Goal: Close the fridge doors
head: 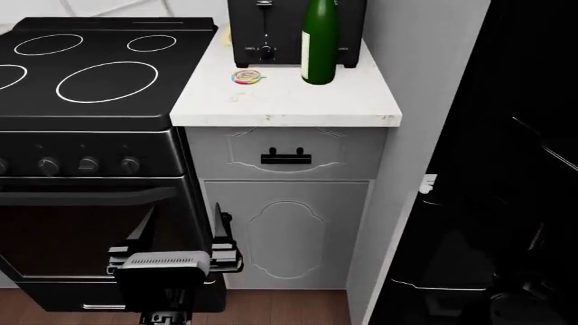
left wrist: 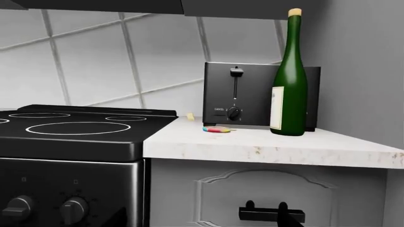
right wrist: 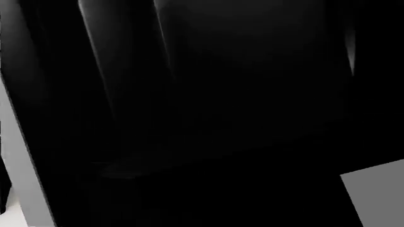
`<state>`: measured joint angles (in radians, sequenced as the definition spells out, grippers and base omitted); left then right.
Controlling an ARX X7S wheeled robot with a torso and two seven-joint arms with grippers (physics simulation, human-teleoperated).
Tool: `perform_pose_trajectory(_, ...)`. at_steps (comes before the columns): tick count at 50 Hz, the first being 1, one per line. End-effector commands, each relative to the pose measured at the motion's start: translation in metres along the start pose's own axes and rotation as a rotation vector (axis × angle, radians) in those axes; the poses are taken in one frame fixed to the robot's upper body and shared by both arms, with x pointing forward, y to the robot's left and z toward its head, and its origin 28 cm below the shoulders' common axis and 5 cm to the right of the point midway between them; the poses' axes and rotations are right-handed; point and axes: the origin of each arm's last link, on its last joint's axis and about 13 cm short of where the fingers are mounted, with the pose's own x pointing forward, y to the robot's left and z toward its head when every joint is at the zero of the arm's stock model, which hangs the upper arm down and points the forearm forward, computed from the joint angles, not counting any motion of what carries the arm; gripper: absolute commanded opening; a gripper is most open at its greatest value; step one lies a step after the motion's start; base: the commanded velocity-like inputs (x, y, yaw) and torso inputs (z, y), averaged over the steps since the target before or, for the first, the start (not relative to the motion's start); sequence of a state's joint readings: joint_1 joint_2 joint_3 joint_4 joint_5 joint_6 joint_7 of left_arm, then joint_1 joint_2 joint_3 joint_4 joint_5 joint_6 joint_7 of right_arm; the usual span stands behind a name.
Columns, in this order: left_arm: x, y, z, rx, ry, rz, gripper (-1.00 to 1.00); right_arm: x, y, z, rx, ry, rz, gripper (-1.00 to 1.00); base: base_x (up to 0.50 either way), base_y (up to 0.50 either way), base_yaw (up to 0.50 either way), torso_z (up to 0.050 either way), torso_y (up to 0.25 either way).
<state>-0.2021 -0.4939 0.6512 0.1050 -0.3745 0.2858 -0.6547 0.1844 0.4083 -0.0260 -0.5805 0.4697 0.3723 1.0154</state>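
Two fridge doors [head: 505, 169] upright, glossy black; left gripper [head: 176, 233] jaws apart, empty; right unseen.

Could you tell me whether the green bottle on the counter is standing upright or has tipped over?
Upright: the green bottle stands on its base on the white counter, neck pointing up, cork on top, in front of the black toaster.
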Motion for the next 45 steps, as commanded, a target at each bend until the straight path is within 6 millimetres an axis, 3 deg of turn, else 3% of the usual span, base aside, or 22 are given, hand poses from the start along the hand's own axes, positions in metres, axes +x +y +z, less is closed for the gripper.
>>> perform_pose_trajectory(1,0.0,0.0,0.0,-0.001,0.0,-0.001,1.0,0.017,-0.008,0.011,-0.002,-0.088,-0.133,1.0,0.0,0.0,0.0,0.0,0.0)
perform_pose_trajectory(18,0.0,-0.001,0.001,-0.004,-0.003,0.0,1.0,0.036,-0.022,0.014,-0.043,-0.113,-0.18,1.0,0.0,0.0,0.0,0.0,0.001)
perform_pose_trajectory(45,-0.001,-0.001,0.001,-0.003,-0.003,0.0,1.0,0.066,-0.026,0.041,-0.111,-0.134,-0.187,1.0,0.0,0.0,0.0,0.001,0.002)
